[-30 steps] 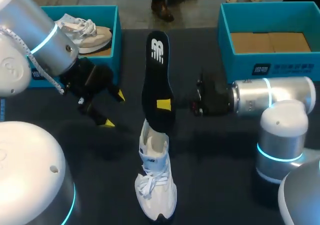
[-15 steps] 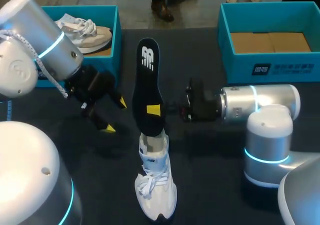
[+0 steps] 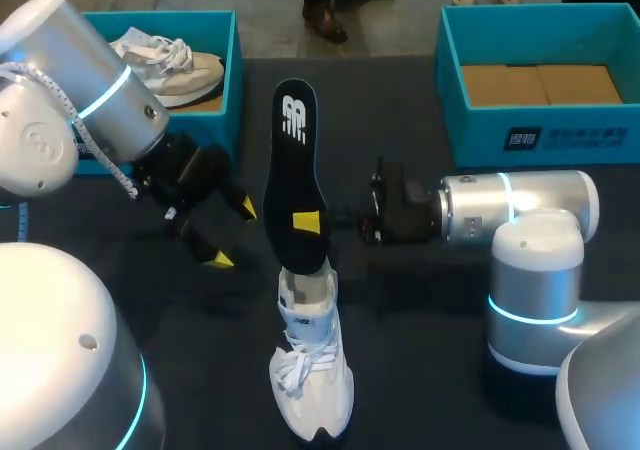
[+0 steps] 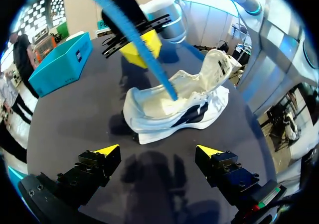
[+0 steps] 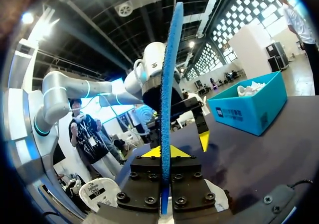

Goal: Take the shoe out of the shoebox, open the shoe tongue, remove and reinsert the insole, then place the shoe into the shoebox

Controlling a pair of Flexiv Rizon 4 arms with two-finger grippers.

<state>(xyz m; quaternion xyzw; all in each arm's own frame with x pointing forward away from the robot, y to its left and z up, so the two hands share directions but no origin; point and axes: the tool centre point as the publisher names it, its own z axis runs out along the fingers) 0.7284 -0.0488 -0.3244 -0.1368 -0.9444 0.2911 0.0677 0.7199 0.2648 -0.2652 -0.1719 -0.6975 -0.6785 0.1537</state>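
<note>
Pinching the black insole [image 3: 295, 170] nearer its lower end, the right tool [image 3: 310, 222] had its two yellow-tipped fingers pressed on opposite faces of it, one tip showing bright against the black upper face in the head view; in the right wrist view the same tool [image 5: 164, 152] gripped the insole [image 5: 167, 74] edge-on, the blue underside forming a thin strip rising from between the fingers. The insole stood nearly upright and tilted away from the robot, its lower end just above the opening of the white shoe [image 3: 312, 370]; the shoe rested on its sole on the dark worktop [image 3: 420, 370], toe toward the robot, near the middle and well apart from both boxes. In the left wrist view the shoe [image 4: 174, 109] showed its tongue lifted clear of the opening, with the blue edge of the insole [image 4: 160, 78] hanging over the hollow. The left tool [image 3: 233, 233] hung above the worktop to the left of the insole, apart from shoe and insole alike; its fingers were spread wide with nothing between them, as the left tool [image 4: 158, 150] showed in its own view. At the far left sat the left shoebox [image 3: 232, 70] with a second shoe [image 3: 175, 65] lying in it; at the far right the right shoebox [image 3: 530, 135] showed only its brown cardboard floor [image 3: 540, 83].
</note>
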